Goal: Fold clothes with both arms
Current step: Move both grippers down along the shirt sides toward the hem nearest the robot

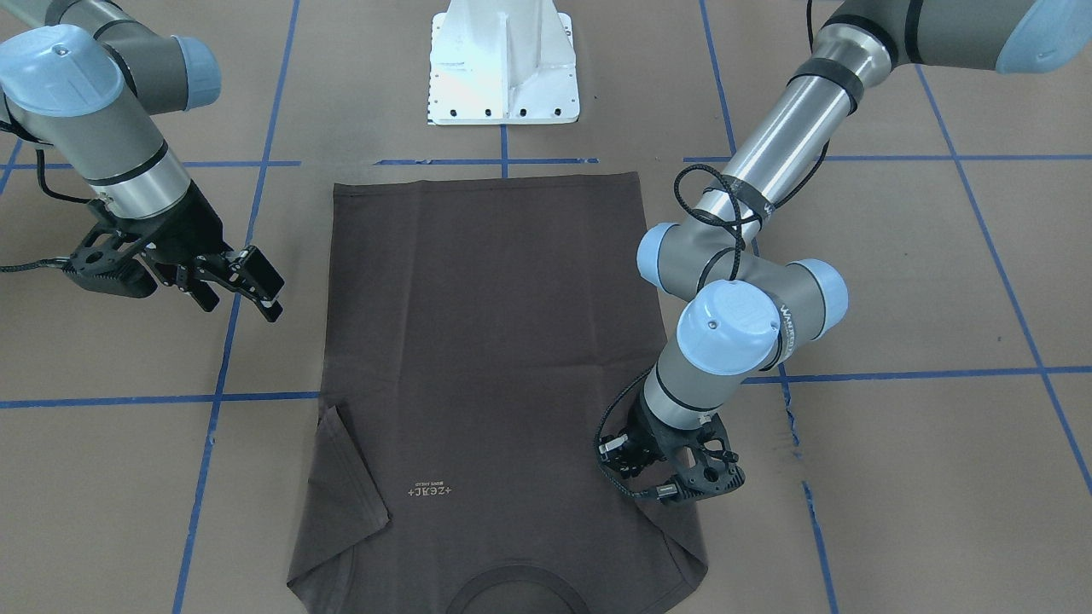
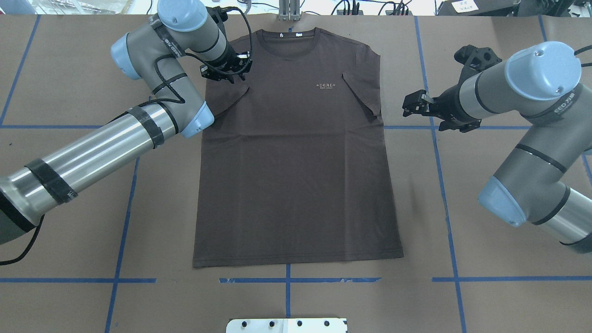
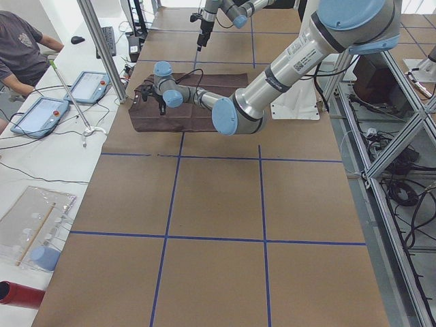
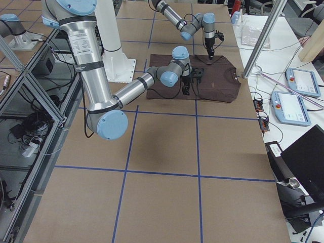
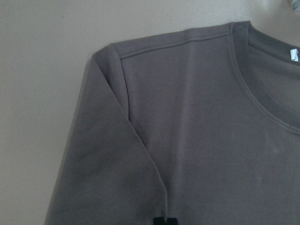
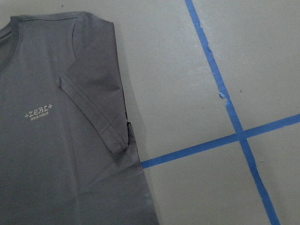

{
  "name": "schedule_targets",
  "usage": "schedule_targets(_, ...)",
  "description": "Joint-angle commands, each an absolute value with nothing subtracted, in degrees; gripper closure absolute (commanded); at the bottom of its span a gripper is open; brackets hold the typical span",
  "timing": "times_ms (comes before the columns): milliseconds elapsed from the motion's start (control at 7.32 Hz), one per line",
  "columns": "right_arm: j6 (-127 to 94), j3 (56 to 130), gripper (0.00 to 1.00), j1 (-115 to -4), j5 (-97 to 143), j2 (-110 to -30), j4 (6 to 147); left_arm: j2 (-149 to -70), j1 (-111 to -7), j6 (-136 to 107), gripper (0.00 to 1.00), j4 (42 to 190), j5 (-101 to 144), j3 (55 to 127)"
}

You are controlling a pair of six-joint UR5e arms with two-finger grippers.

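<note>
**A:** Start at the robot's side of the table. What lies closest?

**B:** The white pedestal base, then a blue tape line. Just past that line is the hem of the T-shirt. The shirt lies flat and front up on the brown surface, running away from the robot with its neck at the far end.

**A:** And further up the shirt?

**B:** Both sleeves are turned in over the chest. The one on the robot's left and the one on its right each make a slanted flap. The pale logo sits between them, nearer the right flap.

**A:** Where is the right gripper?

**B:** The right gripper is off the cloth, beside the shirt's edge and above bare table. Its fingers are spread wide and hold nothing.

**A:** The left one?

**B:** The left gripper is further out, over the shoulder and folded sleeve on that side. In the wrist view its tips sit almost together at the frame's lower edge. I cannot tell whether they touch the fabric.

**A:** Beyond that?

**B:** The ribbed collar with small white tags inside it. Past the table's edge a seated person is at a bench with tablets.
</note>
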State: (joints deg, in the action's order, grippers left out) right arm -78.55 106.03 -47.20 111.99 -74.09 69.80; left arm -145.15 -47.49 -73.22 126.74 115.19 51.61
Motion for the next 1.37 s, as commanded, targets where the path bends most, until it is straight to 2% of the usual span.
schedule_targets(0, -79.97, 109.83, 0.0, -43.27, 112.06, -74.61, 69.78, -138.48, -46.07, -77.92, 0.24, 125.25, 115.66, 65.92)
schedule_targets(273, -90.89, 119.22, 0.0, -32.84, 106.83, -80.56, 69.96, -126.45, -40.29, -80.68, 0.27, 124.89, 115.58, 87.43)
schedule_targets(547, -104.53, 120.85, 0.0, -17.13, 91.41, -82.6, 70.14, -120.61, -37.54, -80.95, 0.29, 124.98, 115.49, 99.09)
schedule_targets(683, -105.37, 120.68, 0.06, -12.18, 84.01, -85.92, 70.48, -118.5, -37.18, -84.43, 0.0, 125.15, 114.97, 100.71)
schedule_targets(820, -105.64, 120.5, 0.09, -11.96, 83.5, -88.92, 70.49, -117.35, -37.18, -88.81, 0.0, 124.81, 116.01, 103.51)
schedule_targets(1230, -111.62, 118.48, 0.19, -11.78, 83.5, -89.3, 70.49, -115.84, -37.27, -90.26, 0.0, 125.07, 119.71, 103.89)
